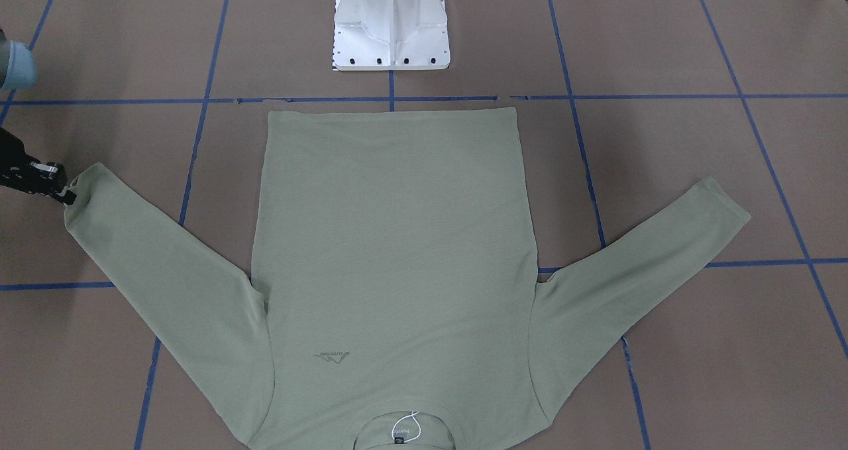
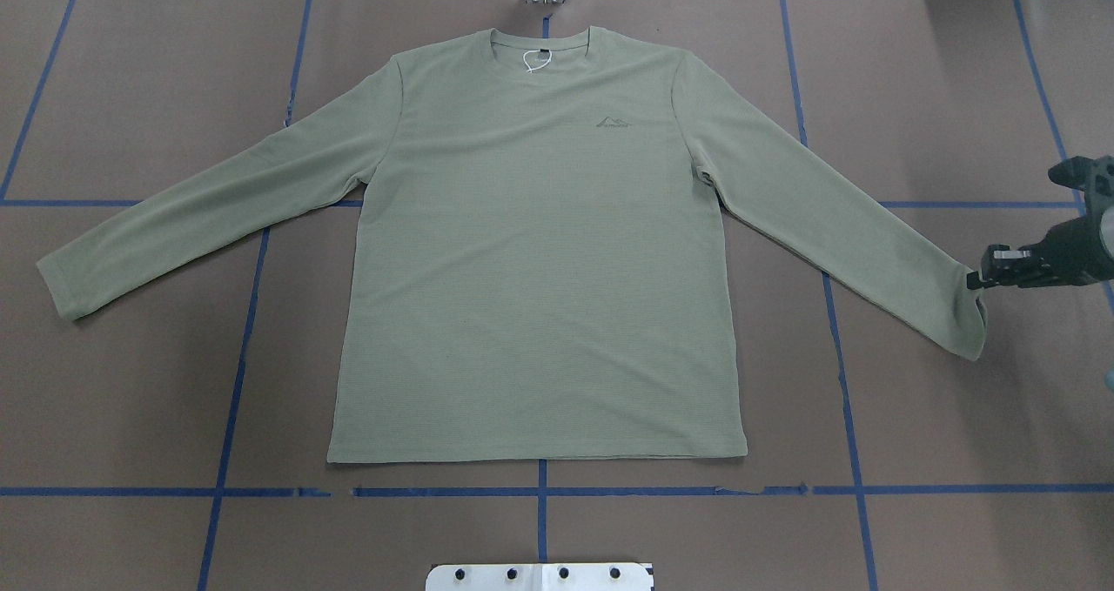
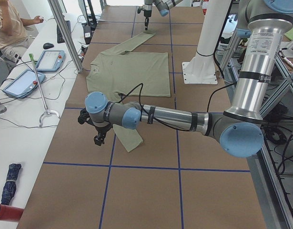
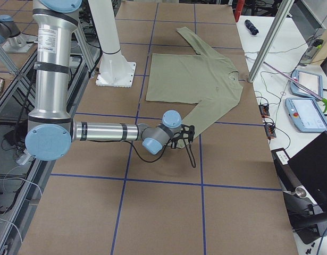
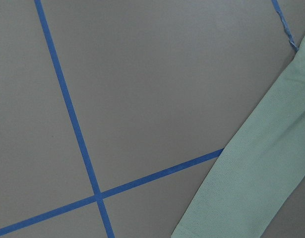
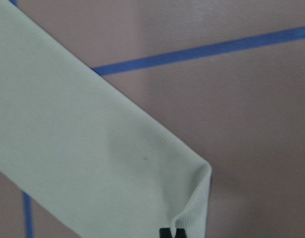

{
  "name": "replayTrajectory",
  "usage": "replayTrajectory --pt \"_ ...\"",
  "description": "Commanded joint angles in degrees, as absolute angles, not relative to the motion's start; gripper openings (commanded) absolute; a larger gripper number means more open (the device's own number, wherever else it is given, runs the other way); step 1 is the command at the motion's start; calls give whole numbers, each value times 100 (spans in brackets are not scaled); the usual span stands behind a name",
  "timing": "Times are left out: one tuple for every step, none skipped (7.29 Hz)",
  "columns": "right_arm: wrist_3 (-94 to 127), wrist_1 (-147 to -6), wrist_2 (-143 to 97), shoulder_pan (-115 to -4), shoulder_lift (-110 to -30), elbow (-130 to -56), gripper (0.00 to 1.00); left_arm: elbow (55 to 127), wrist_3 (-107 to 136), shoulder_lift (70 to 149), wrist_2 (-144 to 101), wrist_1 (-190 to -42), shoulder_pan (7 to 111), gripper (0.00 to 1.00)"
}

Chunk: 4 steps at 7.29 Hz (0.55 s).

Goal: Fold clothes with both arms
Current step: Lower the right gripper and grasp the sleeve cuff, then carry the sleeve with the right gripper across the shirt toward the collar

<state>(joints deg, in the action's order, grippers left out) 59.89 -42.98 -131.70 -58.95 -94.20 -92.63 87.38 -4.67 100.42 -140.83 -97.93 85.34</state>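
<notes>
Front view: one shirt (image 1: 391, 238) flat on the table (image 1: 729, 39), my right gripper (image 1: 65, 195) at a sleeve cuff (image 1: 85, 186). Overhead: it's clamped on that cuff, so I'd say the sleeve fold is starting. Left side view: left gripper (image 3: 97, 140) near the other cuff, can't tell its jaws; it needs no grip yet. Two sleeves, two grippers.

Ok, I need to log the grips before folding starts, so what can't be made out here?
Left gripper: shows only in the left side view, small; open or shut, cannot tell. Its wrist view shows no fingers.
Right gripper: the wrist view's bottom edge cuts off all but its tips at the shirt cuff.
Neck label text: too small in every view.
Collar: cut by the front view's bottom edge.
</notes>
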Motion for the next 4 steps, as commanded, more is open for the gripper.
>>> replayTrajectory --pt "6903 -5574 -13210 -5880 -8260 -9790 0 8780 -466 10055 -14141 -9835 8534 100" --pt "7517 -6120 -13140 -5697 -7435 -9774 0 8772 -466 10046 -14203 -9905 8534 100" --pt "8219 -6744 -12896 -5426 -6557 -9695 0 8780 -466 10055 -14212 -9905 8534 100" --pt "8862 -7289 -12189 -5084 -5591 -9425 0 8780 -466 10072 -14221 -9940 8534 100"
